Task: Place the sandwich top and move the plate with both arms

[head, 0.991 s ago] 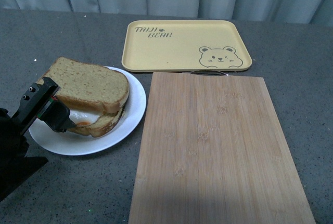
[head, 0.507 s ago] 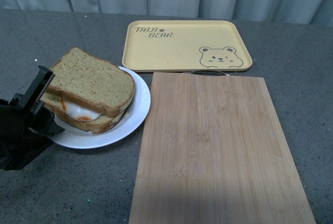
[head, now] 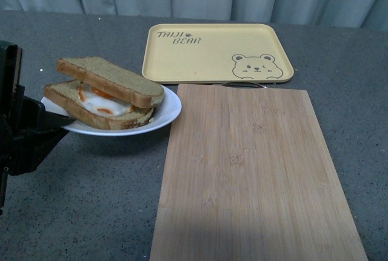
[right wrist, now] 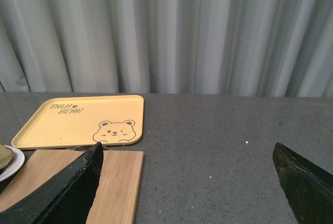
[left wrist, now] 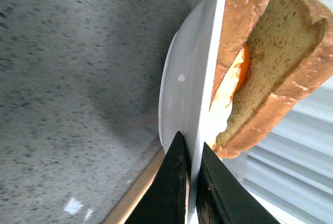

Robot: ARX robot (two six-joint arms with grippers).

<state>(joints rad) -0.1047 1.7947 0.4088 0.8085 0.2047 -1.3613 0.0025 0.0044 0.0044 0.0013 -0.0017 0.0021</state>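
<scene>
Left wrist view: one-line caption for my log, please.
The left gripper clamps the plate by its rim; the sandwich top rests over the fried egg and bottom slice.

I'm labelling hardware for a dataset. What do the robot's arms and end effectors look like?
The left end effector and right end effector are matte black, with angular wedge-shaped fingers tapering to points. The left arm is boxy and black. No cables or markings show.
</scene>
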